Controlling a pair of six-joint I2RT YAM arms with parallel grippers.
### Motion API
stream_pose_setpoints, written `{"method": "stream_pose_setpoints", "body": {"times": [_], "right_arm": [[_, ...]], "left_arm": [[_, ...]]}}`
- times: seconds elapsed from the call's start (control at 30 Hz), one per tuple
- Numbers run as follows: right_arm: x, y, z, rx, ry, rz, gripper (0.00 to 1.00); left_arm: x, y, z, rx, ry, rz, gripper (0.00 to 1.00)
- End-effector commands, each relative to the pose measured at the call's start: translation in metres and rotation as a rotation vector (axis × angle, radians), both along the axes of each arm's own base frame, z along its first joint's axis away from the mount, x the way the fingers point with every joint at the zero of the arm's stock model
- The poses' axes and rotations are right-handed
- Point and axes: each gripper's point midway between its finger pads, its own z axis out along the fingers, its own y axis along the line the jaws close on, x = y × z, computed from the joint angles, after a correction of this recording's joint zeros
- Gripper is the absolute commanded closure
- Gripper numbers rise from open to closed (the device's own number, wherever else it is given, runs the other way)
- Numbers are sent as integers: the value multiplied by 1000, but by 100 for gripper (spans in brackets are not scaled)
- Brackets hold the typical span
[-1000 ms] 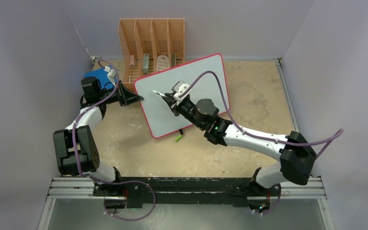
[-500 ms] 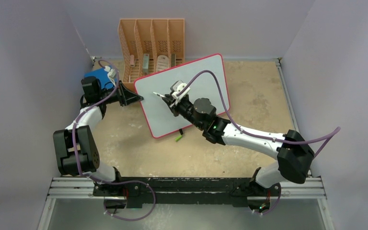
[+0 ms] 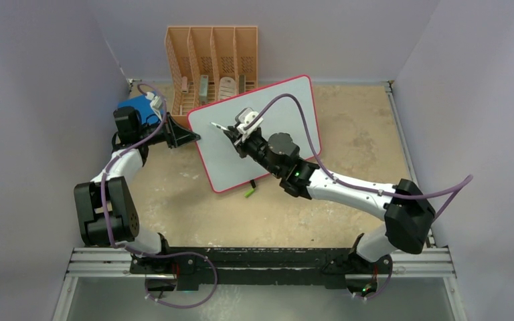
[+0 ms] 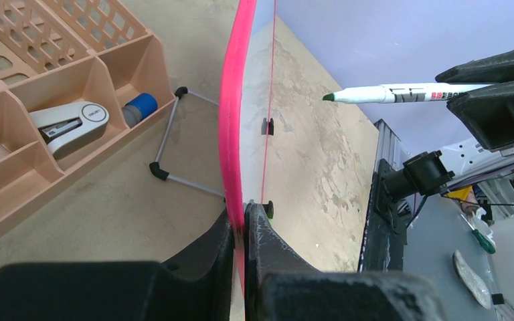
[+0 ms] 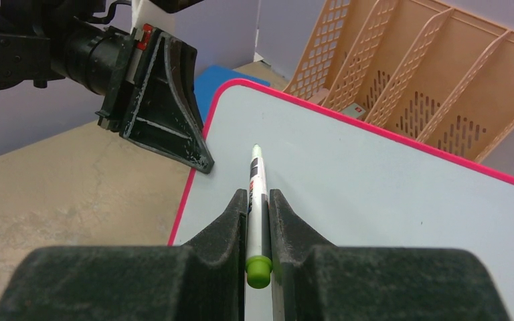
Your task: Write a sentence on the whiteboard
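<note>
The left fingers (image 4: 271, 241) are closed tight on the pink rim of the whiteboard (image 3: 226, 167), at its left edge. The board stands propped on the counter (image 3: 361, 134), just in front of the orange desk organizer (image 3: 212, 50). The right fingers (image 5: 231, 224) are clamped on a green marker (image 5: 258, 177), whose tip is near the board's upper left corner and clear of the surface.

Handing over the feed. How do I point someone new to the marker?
Find the pink-rimmed whiteboard mid-table. Over its far left part the right tool is shut on the marker, a thin white pen with a green tip. Unlike the small green piece lying at the board's near edge, it is held in the air.
</note>
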Motion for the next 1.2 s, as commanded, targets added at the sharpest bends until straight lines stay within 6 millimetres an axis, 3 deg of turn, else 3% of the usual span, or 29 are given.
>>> {"method": "stream_pose_setpoints", "body": {"times": [0.0, 1.17], "right_arm": [[7, 3, 33, 49, -67, -26, 100], [-1, 27, 9, -67, -65, -12, 100]], "left_arm": [[3, -6, 15, 40, -114, -20, 100], [4, -5, 16, 43, -114, -14, 100]]}}
